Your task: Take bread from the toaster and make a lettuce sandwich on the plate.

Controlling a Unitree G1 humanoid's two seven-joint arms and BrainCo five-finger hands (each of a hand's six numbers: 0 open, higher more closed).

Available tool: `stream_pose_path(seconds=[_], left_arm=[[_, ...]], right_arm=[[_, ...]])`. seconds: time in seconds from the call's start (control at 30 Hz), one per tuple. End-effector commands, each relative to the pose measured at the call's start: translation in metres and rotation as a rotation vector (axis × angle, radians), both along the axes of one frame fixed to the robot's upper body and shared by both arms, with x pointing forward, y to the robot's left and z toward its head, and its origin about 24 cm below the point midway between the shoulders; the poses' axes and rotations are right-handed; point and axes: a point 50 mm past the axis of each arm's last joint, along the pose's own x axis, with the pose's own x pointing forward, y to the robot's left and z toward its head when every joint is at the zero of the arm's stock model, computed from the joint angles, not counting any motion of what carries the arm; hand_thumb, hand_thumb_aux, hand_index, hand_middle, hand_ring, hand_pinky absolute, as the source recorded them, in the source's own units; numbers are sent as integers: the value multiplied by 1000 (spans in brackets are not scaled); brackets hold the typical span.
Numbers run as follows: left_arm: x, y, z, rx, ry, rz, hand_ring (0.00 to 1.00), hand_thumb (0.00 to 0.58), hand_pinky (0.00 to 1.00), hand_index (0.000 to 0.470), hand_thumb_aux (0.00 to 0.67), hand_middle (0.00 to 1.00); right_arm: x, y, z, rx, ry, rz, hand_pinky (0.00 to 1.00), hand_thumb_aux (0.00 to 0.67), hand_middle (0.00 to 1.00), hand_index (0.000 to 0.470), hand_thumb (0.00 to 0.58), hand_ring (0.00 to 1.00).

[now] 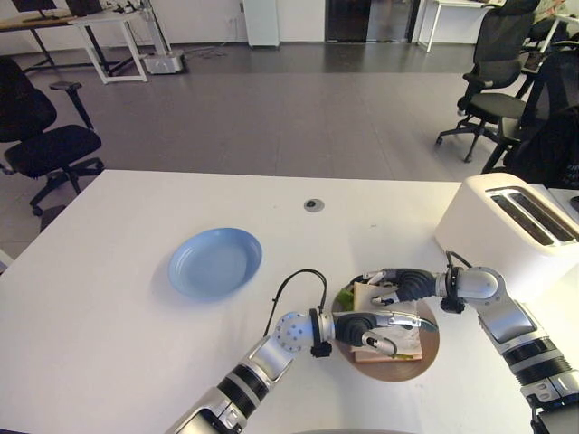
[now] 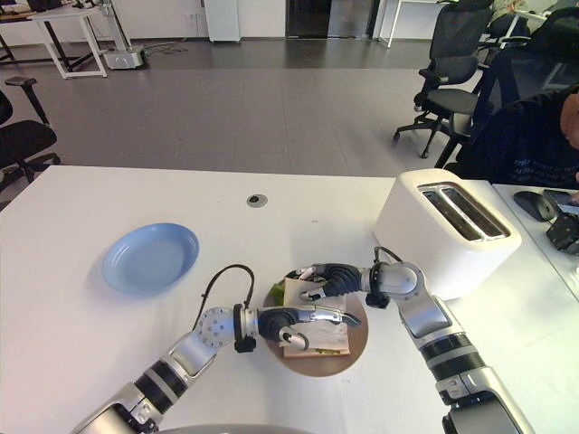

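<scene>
A round brown plate (image 1: pixel 427 358) sits on a white table (image 1: pixel 118 344), near the edge closest to the robot. The bread (image 1: pixel 403 349), pale square slices in a loose stack, lies on this plate. A bit of green lettuce (image 1: pixel 345 297) shows at the plate's far left rim, touching the bread.

Both robot hands are over the brown plate. The left hand (image 1: pixel 373 329) comes in from the plate's left side and is held open just above the bread stack. It neither grips the bread nor rests on it. The right hand (image 1: pixel 394 284) comes in from the plate's right side and sits over its far edge, above a corner of a slice. It is almost fully open. The two hands are close together, the right one just beyond the left.

A white toaster (image 1: pixel 493 237) with two slots on top stands to the right of the brown plate and a little farther back. A light blue plate (image 1: pixel 215 263) lies well to the left of the brown plate. A small round fitting (image 1: pixel 314 205) is set into the table beyond the brown plate.
</scene>
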Motion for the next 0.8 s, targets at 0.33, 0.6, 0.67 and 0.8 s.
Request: stream_pose_path(seconds=[0.33,0.6,0.67,0.8], left_arm=[[5,19,-60,298,214,40,0,0,0,0,0,0],[40,51,-5,132,-20,159,0,0,0,0,0,0],[41,50,22,-36,-37,169,1000,0,1000,0,0,1000],[40,55,68,-312,-34,128,1000,580,1000,470,670,1000]], right_arm=[[23,-11,118,584,-346,-174,0,0,0,0,0,0],[10,-9,109,567,-197,-110,0,0,0,0,0,0],[5,-4,104,559,-163,-71,1000,236,1000,166,337,1000],[-4,3,94,507,-109,-19,1000,670,1000,470,580,1000]])
